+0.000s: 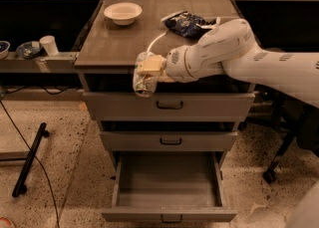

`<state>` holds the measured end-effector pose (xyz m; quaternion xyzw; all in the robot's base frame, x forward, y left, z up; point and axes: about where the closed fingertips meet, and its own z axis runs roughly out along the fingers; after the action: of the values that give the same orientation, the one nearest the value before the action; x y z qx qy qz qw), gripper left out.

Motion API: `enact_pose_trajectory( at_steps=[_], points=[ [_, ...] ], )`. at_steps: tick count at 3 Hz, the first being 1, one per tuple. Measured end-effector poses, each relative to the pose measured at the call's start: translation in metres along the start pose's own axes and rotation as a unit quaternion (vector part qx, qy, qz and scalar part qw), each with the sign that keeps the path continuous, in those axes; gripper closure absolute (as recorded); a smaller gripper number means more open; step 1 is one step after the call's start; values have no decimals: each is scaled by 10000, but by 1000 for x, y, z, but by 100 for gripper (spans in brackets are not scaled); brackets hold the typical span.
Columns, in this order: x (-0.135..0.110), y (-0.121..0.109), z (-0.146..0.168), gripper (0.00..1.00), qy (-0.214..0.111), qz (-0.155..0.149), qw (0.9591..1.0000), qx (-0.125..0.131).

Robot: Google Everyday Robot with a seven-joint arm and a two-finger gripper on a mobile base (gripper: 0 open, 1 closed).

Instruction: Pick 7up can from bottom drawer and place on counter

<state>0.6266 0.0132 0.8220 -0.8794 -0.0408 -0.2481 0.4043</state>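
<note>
My gripper (148,70) is shut on the 7up can (142,78), a pale silver can with green markings. It holds the can upright in the air at the front edge of the counter (114,48), roughly level with the top. The white arm reaches in from the right. The bottom drawer (169,188) stands pulled open below and nothing shows inside it. The thin white circle line on the counter is mostly hidden behind the arm.
A white bowl (122,12) sits at the counter's back left. A dark blue snack bag (187,23) lies at the back right. Two shallower drawers (169,105) above the bottom one are shut. A low shelf with cups (49,45) runs off to the left.
</note>
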Motion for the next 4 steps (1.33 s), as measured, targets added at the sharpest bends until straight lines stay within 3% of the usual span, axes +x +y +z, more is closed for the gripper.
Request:
enact_pose_trajectory(
  at_steps=[1, 2, 3, 4],
  points=[
    [4, -6, -3, 100, 88, -61, 9999, 64],
    [23, -27, -16, 100, 427, -176, 9986, 258],
    [62, -63, -22, 100, 634, -418, 9965, 353],
    [96, -89, 8, 100, 229, -663, 9975, 72]
  ],
)
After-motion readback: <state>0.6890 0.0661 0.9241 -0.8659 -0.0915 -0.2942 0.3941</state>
